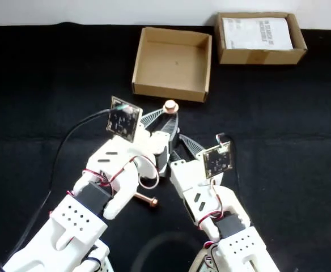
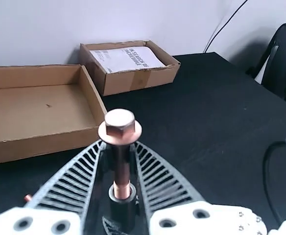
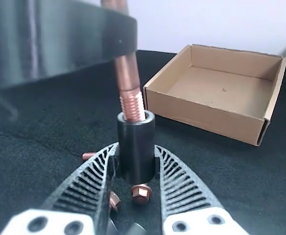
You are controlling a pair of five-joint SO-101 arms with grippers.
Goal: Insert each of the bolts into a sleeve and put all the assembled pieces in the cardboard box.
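Note:
My left gripper (image 2: 119, 149) is shut on a copper bolt (image 2: 119, 128), held upright with its hex head on top. The bolt's threaded tip sits in the mouth of a black sleeve (image 3: 135, 147), and my right gripper (image 3: 135, 159) is shut on that sleeve. In the high view the bolt head (image 1: 169, 107) shows just in front of the open cardboard box (image 1: 174, 62), with the left gripper (image 1: 166, 118) around it and the right gripper (image 1: 181, 148) close below. The box (image 2: 35, 107) (image 3: 221, 93) holds nothing.
A second cardboard box (image 1: 259, 37) (image 2: 128, 63) with a printed sheet inside stands at the back right. Loose copper bolts lie on the black table: one by the left arm (image 1: 145, 199), others under the right gripper (image 3: 140, 192).

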